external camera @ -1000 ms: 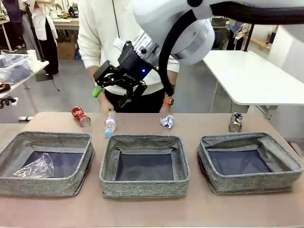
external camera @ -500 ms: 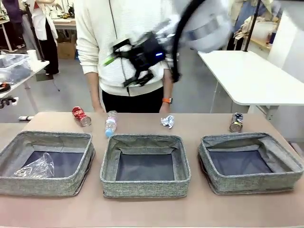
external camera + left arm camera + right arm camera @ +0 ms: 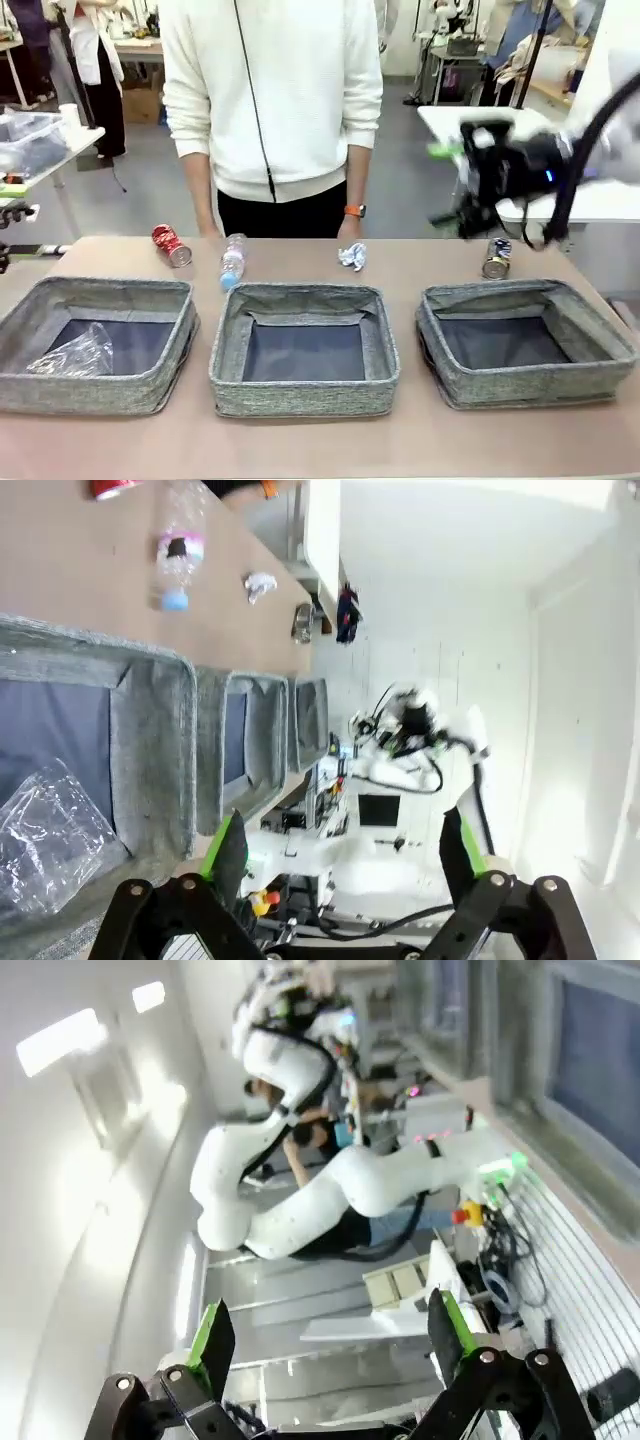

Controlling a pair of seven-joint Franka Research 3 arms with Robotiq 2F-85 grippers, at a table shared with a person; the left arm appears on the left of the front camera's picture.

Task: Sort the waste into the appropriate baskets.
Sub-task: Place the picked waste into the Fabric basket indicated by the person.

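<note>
Over at the right end of the table (image 3: pixel 300 445) the right gripper (image 3: pixel 441 183) hangs in the air, blurred, its green-padded fingers (image 3: pixel 214 1336) spread wide with nothing between them. Just under it the dark blue-silver can (image 3: pixel 495 258) lies on its side on the tabletop, close behind the far rim of the right basket (image 3: pixel 520 291); whatever is printed on it is too small to read. Farther from that gripper, towards the middle, lies the crumpled white paper wad (image 3: pixel 352 256), near the hand of the person (image 3: pixel 270 100) standing across the table. Beyond it the clear plastic bottle (image 3: pixel 232 260) lies on its side behind the middle basket (image 3: pixel 300 296), its label unreadable, and the crushed red can (image 3: pixel 170 245) lies well apart from the right gripper, behind the left basket (image 3: pixel 100 289). The left gripper (image 3: pixel 345 846) is also spread wide and holds nothing; the clear plastic bag (image 3: pixel 45 830) lies just ahead of its fingers, inside the left basket.
</note>
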